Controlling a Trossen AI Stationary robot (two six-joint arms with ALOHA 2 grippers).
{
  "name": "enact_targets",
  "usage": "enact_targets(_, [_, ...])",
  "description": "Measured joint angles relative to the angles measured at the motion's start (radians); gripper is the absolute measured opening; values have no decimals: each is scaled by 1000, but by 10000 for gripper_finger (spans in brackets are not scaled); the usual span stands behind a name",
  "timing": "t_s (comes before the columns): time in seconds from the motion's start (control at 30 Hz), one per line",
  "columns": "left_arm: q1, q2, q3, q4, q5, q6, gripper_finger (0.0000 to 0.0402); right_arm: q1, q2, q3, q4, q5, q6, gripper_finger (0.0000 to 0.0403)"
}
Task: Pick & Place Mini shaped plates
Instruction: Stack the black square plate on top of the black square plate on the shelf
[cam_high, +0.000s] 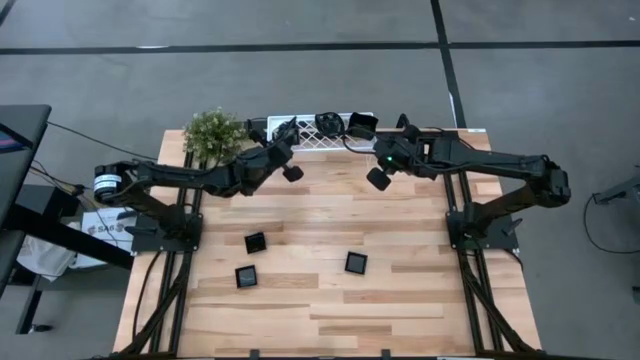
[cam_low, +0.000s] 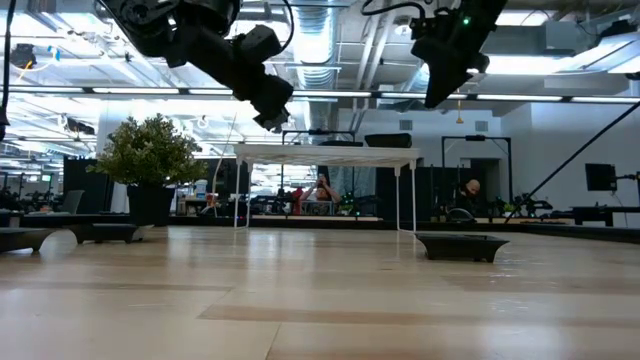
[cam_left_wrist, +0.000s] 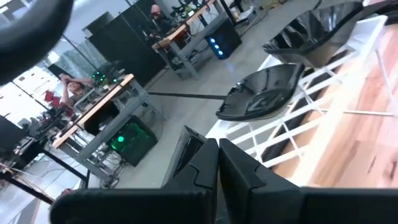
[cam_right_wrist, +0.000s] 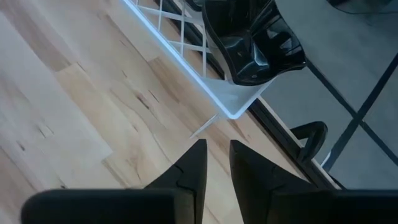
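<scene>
While three glossy black square mini plates (cam_high: 255, 242) lie on the wood table (cam_high: 400, 300), both arms hover near the white lattice rack (cam_high: 320, 137). The left gripper (cam_high: 291, 172) is closed on a black mini plate. The right gripper (cam_high: 378, 179) has a narrow gap, holding nothing.

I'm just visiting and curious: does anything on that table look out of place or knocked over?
Nothing looks spilled or broken. Three mini shaped plates lie scattered, slightly askew, on the table, apart from those on the white rack. Both arms hang above the table near the rack, the left holding a black plate, the right holding nothing.
</scene>
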Motion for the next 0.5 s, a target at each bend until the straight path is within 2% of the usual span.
enact_targets(0.3, [0,0,0,-9,50,-37,20,-3,0,0,5,0,0,64])
enact_targets(0.5, [2,0,0,-9,49,-45,17,-2,0,0,3,-2,0,64])
